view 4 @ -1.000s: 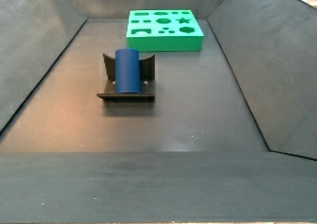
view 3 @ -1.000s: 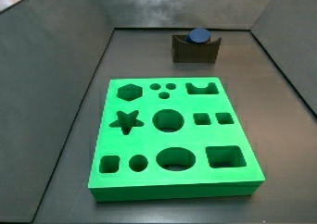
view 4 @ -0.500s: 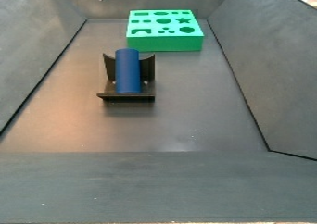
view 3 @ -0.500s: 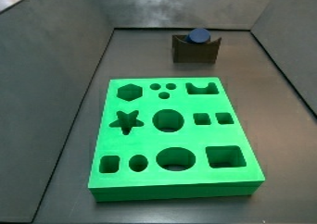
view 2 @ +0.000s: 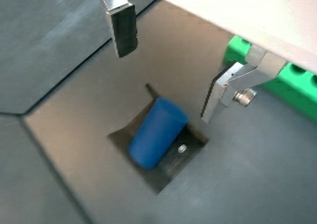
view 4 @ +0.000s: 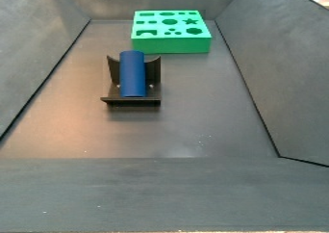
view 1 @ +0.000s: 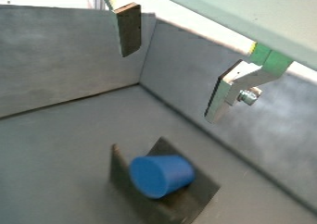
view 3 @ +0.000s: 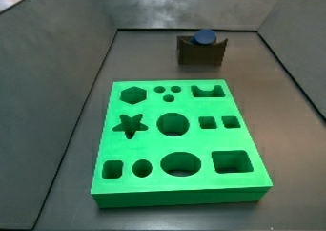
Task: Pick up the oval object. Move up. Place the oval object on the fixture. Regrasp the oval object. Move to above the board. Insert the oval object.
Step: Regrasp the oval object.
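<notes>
Wrist views: both look down past the gripper (view 1: 176, 68) (view 2: 173, 68), whose jaws stand wide apart with nothing between them.
Fingers: flat silver plates; one finger (view 1: 128, 28) (view 2: 121, 30) shows its dark pad, the opposite finger (view 1: 228, 91) (view 2: 223, 93) shows its silver edge and a screw.
Oval object: the blue oval object (view 1: 161, 175) (view 2: 158, 132) lies on its side in the fixture's notch, below the open jaws and clear of both fingers.
Fixture: the dark fixture (view 1: 188, 202) (view 2: 181, 156) sits on the floor under the jaws, cradling the peg.
Board: the green board (view 2: 292, 82) lies beyond the silver-edged finger, only its edge showing in a wrist view; a small green patch (view 1: 264, 55) shows in a wrist view too.
Side views: the gripper itself is out of frame but for its fingertips at the top edge of one.
Peg and fixture from the side: the oval object (view 3: 203, 36) (view 4: 133, 70) rests in the fixture (view 3: 200, 52) (view 4: 131, 96), apart from the board.
Board from the side: the board (view 3: 178, 139) (view 4: 171, 32) lies flat on the floor (view 3: 274, 92) (view 4: 193, 112), all its cut-outs empty.
Walls: grey walls (view 4: 270, 54) enclose the floor.
</notes>
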### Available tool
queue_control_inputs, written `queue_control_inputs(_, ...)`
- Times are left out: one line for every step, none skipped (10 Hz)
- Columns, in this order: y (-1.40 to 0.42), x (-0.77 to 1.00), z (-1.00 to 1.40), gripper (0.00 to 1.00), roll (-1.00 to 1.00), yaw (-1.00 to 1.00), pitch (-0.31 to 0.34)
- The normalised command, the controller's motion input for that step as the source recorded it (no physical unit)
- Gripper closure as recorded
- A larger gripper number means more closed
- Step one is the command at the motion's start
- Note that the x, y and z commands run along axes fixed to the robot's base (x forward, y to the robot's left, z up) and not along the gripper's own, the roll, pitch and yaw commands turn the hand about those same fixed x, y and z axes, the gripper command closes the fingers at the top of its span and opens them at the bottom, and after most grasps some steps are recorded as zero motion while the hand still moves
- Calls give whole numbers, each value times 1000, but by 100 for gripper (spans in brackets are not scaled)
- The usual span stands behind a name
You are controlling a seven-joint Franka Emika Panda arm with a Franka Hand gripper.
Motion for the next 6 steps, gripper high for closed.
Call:
queue_control_inputs(-22, 17, -5, 0, 1000, 27, -1)
queue_control_inputs(-23, 27, -6, 0, 1000, 28, 9)
queue_control_inputs(-26, 39, -12, 0, 1000, 32, 21)
queue_control_inputs(-30, 52, -11, 0, 1000, 37, 37)
queue_control_inputs(-32, 64, -10, 0, 1000, 45, 59)
queue_control_inputs(-35, 75, -12, 0, 1000, 56, 89)
